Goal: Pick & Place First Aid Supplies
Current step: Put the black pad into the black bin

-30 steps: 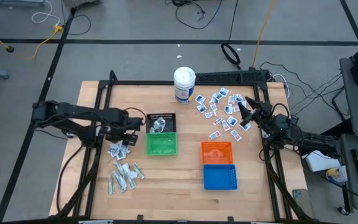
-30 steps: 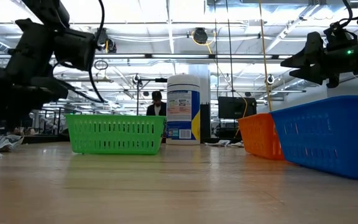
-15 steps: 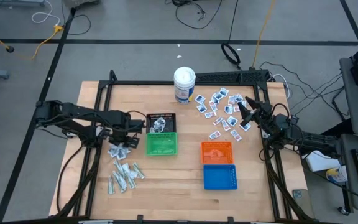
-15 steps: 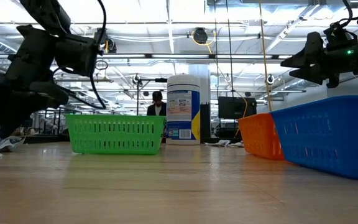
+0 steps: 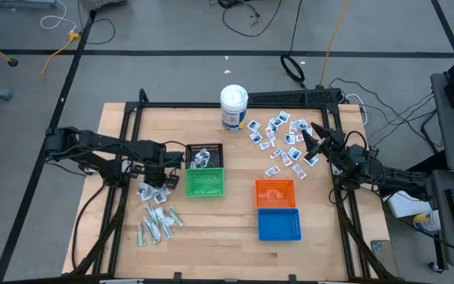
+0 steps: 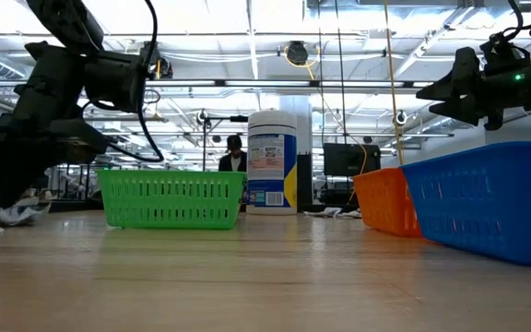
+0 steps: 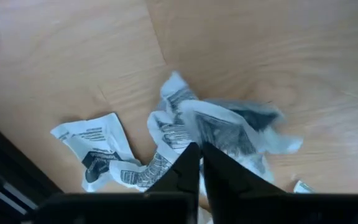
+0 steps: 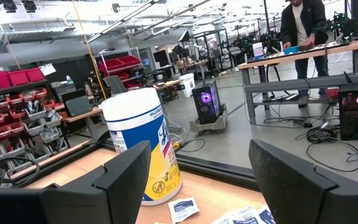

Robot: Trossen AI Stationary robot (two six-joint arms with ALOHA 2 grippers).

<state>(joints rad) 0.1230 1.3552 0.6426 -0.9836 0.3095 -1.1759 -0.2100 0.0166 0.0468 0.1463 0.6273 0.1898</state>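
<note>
Left gripper (image 5: 162,183) low over the wooden table (image 5: 235,244), at the cluster of crumpled pale grey-white wrapped packets (image 5: 150,189) just left of the small green plastic basket (image 5: 205,183). Left wrist view: dark fingers (image 7: 182,171) nearly together, tips converging on a crumpled white packet with grey-black print (image 7: 225,134); cannot tell whether the packet is actually pinched. A second crumpled packet (image 7: 92,146) lies just beside it on the wood.

More narrow pale strip packets (image 5: 158,223) lie scattered nearer the table's front, apart from the gripper.

Small black mesh basket (image 5: 203,155) touches the green basket's far side; it holds a few pale packets.

Right gripper (image 5: 312,142) hangs above the spread of white square packets with blue print (image 5: 278,140) at the table's far right. Right wrist view: its fingers (image 8: 126,171) stand wide apart, holding nothing.

White cylindrical canister with blue-yellow label (image 5: 233,107) upright at the far edge, near the blue-print packets. Orange basket (image 5: 275,192) just behind blue basket (image 5: 278,224), touching, right of centre
</note>
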